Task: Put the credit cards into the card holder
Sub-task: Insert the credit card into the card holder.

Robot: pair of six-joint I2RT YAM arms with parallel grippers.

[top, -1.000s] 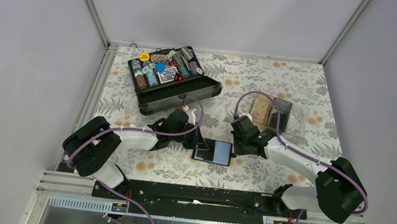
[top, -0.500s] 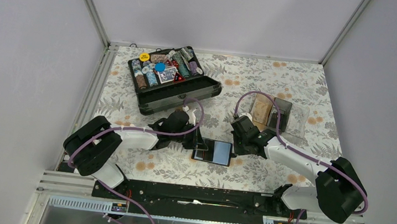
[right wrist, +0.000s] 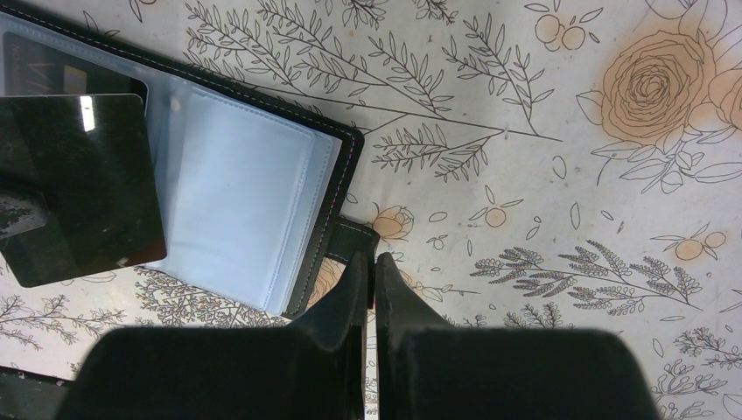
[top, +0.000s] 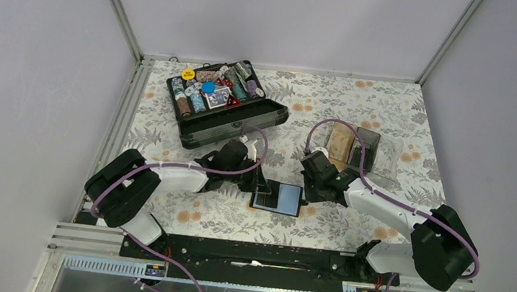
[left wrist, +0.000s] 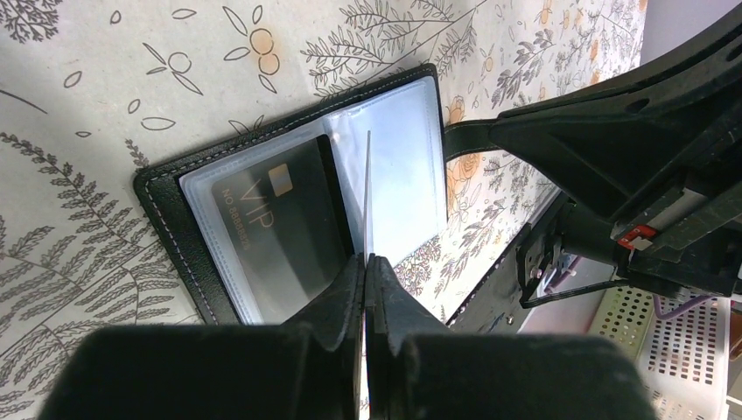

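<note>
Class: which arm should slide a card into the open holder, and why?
Left: the left pincer grips a thin dark plastic card above the black folding card holder; the right pincer clamps its strap.

Open card holder (right wrist: pixel 236 201) — card (left wrist: pixel 280 229) apparently inside

1. The card holder (top: pixel 278 197) lies open on the floral table (top: pixel 390 109), pockets facing up.
2. The left gripper (top: pixel 258 183) meets the card holder's left edge, pinching a dark credit card (top: pixel 264 182) that is tilted over the holder.
3. The right gripper (top: pixel 306 192), closed, touches the card holder's right edge.
4. An open chip case (top: pixel 235 130) sits behind and left of the card holder.
5. A clear tray (top: pixel 385 159) sits behind and right of it.
</note>
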